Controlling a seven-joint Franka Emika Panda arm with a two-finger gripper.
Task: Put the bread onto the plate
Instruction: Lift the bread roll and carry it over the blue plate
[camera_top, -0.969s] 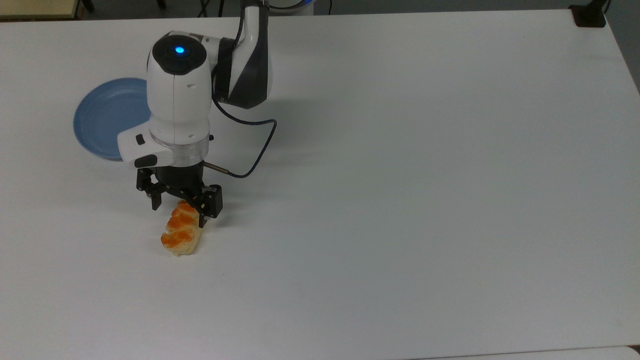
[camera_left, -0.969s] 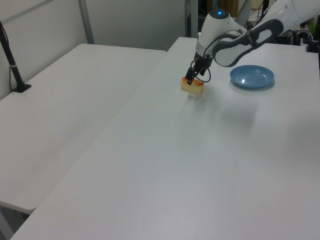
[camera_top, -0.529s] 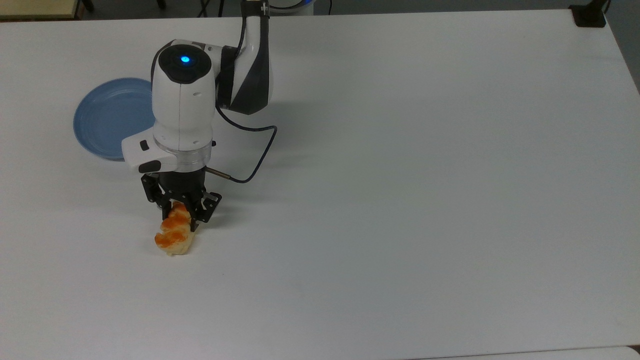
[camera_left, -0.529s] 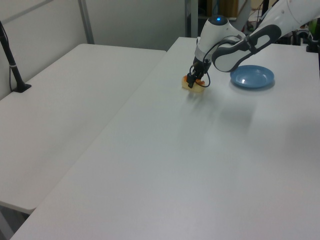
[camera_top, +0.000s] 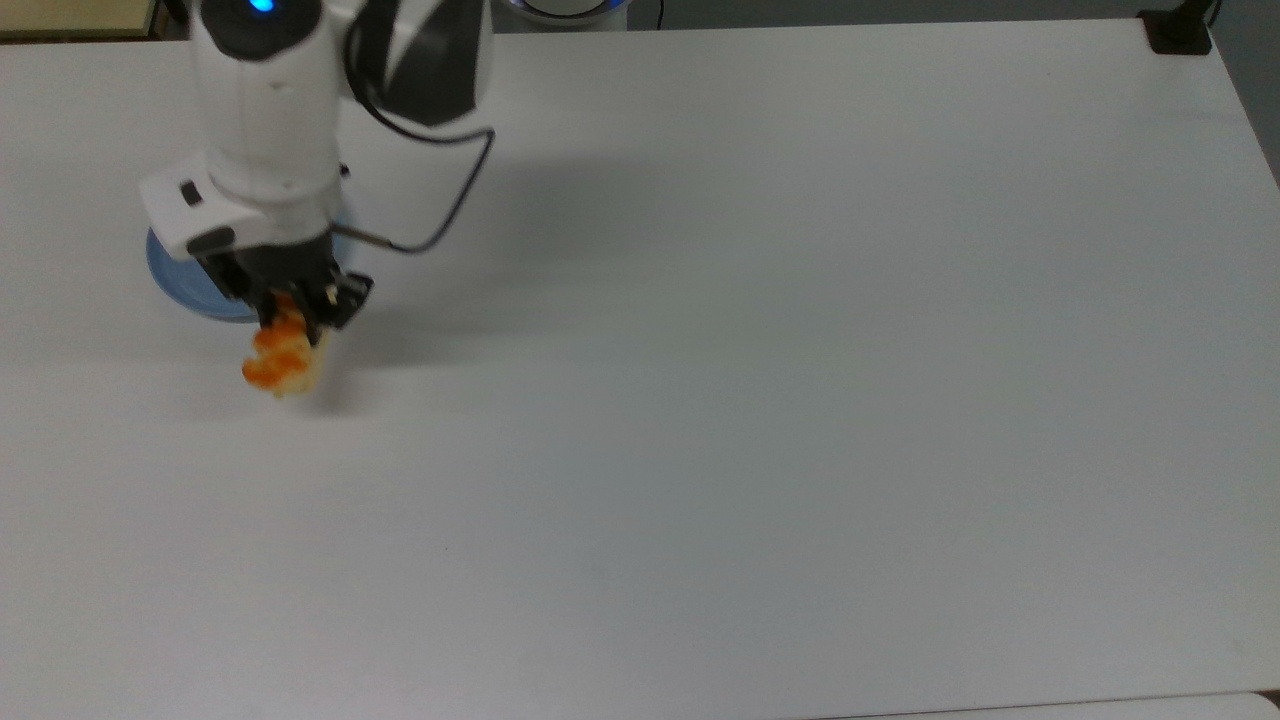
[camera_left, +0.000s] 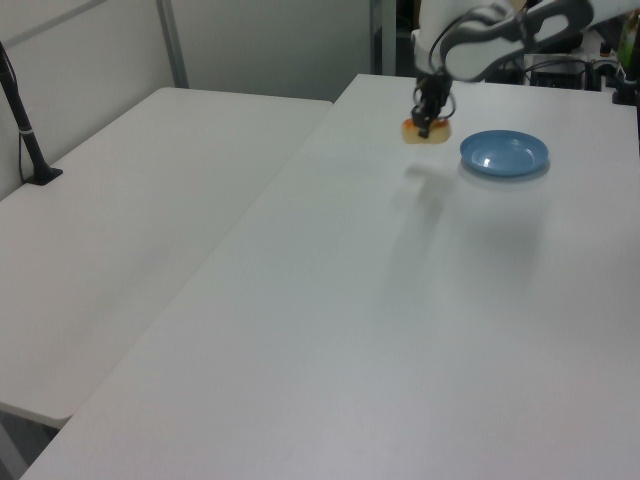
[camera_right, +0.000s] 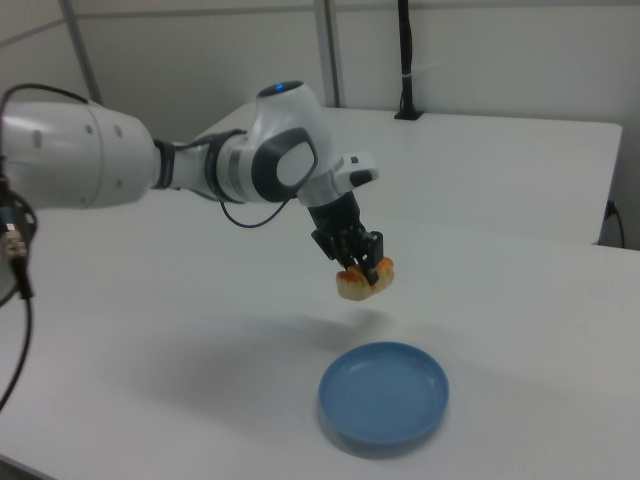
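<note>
Orange-glazed bread (camera_right: 364, 279) clamped in pincer (camera_right: 366, 267), airborne near plate (camera_right: 384, 392) by worktop (camera_top: 800, 350) edge. We judge carry step; next: centre over plate, lower, release.

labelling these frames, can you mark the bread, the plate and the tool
bread (camera_right: 364, 280), right view, pale side of the loaf below the fingers
plate (camera_right: 384, 392), right view, middle of the blue dish
tool (camera_right: 359, 262), right view, between the fingertips, shut on the bread

Bread (camera_right: 363, 280): pale yellow body with orange-brown glazed top. Plate (camera_right: 384, 392): uniform light blue. Gripper (camera_right: 362, 262) black; arm (camera_right: 170, 160) white with dark grey joints and a blue light; table (camera_top: 800, 400) plain white.
</note>
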